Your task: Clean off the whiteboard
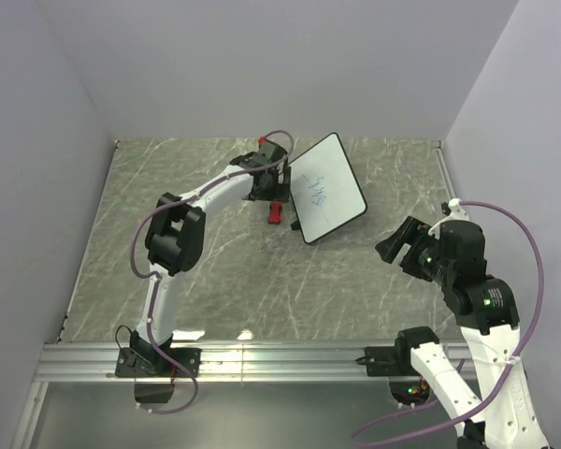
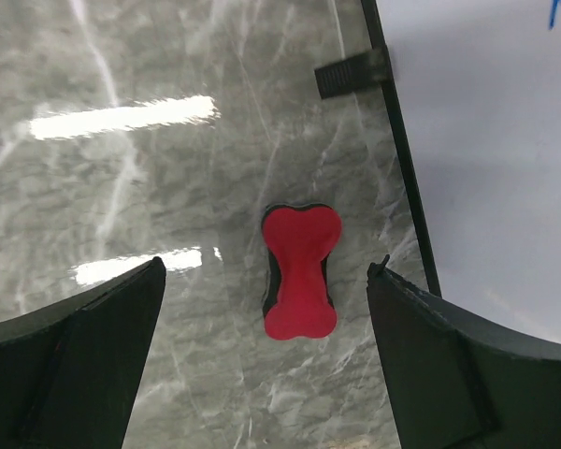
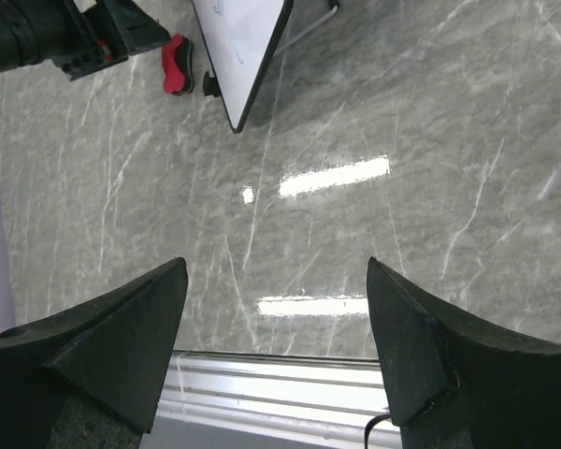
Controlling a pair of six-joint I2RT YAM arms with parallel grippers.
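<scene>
The whiteboard (image 1: 325, 187) stands tilted at the back middle of the table, with blue scribbles on its face. Its black rim and white face (image 2: 505, 168) fill the right of the left wrist view, and its lower corner (image 3: 243, 37) shows at the top of the right wrist view. A small red bone-shaped block (image 1: 275, 213) with a black underside lies flat just left of the board. My left gripper (image 1: 265, 195) hovers over that block (image 2: 300, 271), open, fingers either side and apart from it. My right gripper (image 1: 397, 245) is open and empty, high at the right, away from the board.
The grey marble tabletop (image 1: 243, 281) is boxed in by white walls on three sides. An aluminium rail (image 1: 280, 360) runs along the near edge, seen below my right gripper (image 3: 276, 264). A black clip (image 2: 352, 73) sticks out from the board's rim.
</scene>
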